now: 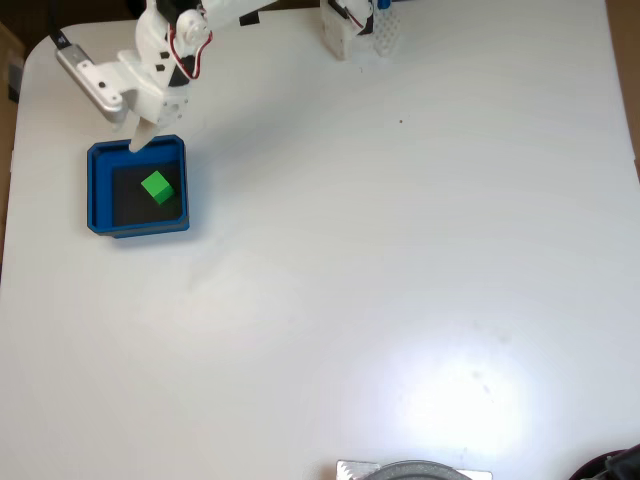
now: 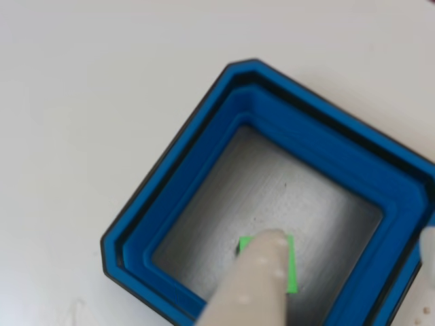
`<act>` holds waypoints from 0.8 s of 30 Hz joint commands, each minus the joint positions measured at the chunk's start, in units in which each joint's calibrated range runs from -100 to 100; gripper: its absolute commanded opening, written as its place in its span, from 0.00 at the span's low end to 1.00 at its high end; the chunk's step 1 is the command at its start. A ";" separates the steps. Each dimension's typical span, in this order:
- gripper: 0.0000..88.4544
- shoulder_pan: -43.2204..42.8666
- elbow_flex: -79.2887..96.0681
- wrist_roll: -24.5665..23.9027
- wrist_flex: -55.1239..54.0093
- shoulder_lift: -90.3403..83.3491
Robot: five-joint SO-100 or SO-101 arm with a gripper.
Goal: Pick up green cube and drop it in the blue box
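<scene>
The green cube (image 1: 157, 187) rests on the dark floor of the blue box (image 1: 98, 190), roughly central and clear of all four walls in the fixed view. The box sits on the white table (image 1: 400, 280) near its left edge in that view, with the white arm (image 1: 165, 50) reaching in from the top and the gripper (image 1: 140, 140) poised over the box's upper wall — one pale fingertip overlaps the rim there. In the other view, the box (image 2: 204, 142) appears as a tilted square with raised blue walls and a clipped corner at the top; its floor reads grey under the glare. One pale finger (image 2: 255, 285) enters from the bottom edge and covers much of the cube (image 2: 292, 268), so only a green strip along the cube's right side and top shows. A second pale shape at the right edge (image 2: 428, 244) appears to be the other finger — the jaws stand well apart, holding nothing.
</scene>
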 commanded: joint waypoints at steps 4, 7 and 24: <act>0.19 0.54 0.13 -0.10 0.29 -13.62; 0.19 0.38 3.18 -0.10 0.29 -18.38; 0.19 0.00 40.52 -0.10 0.21 -50.57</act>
